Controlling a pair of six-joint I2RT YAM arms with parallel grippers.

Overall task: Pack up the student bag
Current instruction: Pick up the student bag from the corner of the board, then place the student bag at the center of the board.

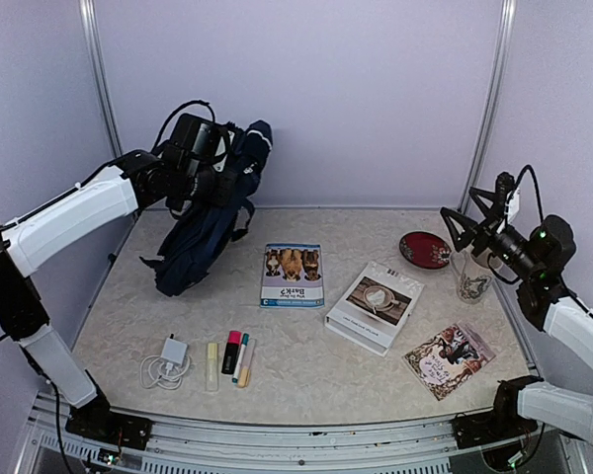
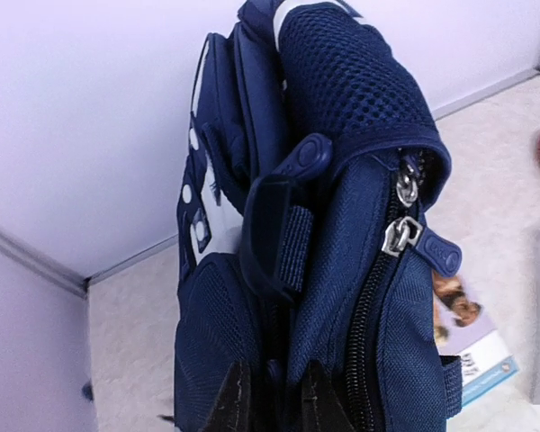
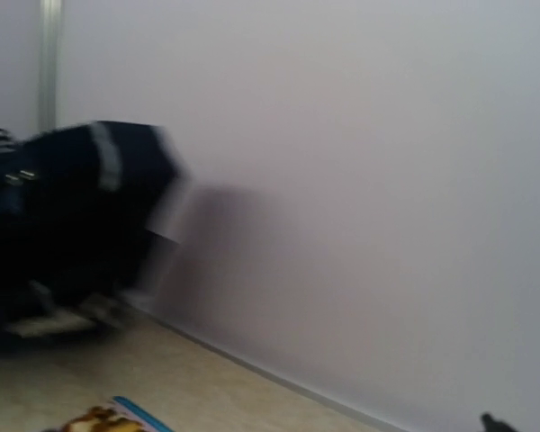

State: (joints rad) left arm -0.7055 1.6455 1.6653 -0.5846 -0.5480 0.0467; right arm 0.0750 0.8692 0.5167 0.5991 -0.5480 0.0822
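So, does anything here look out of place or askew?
Only the student bag: at the back left it hangs tilted instead of lying flat, pinched near its top by the left tool, with its lower end seemingly resting on the table. Nothing looks spilled or damaged.

Bag (image 2: 342, 297): woven navy cloth, matt, fine ribbed weave. Mesh panel (image 2: 351, 81) at 12 o'clock of the bag: open-cell knit, rougher to the eye. Zip pulls (image 2: 400, 236) at 3 o'clock: bright metal, glossy. The tab (image 2: 443, 255) on the lower pull looks like moulded rubber or soft plastic.

Table (image 1: 306, 385): pale speckled top, stone-look, matt. Booklet (image 1: 293, 275): paper cover, slight sheen. Plate (image 1: 424, 249) at 2 o'clock of the table: red, glossy glaze. Glass (image 1: 472, 278): clear, smooth. Left arm (image 1: 69, 219): white plastic shell, smooth, satin.
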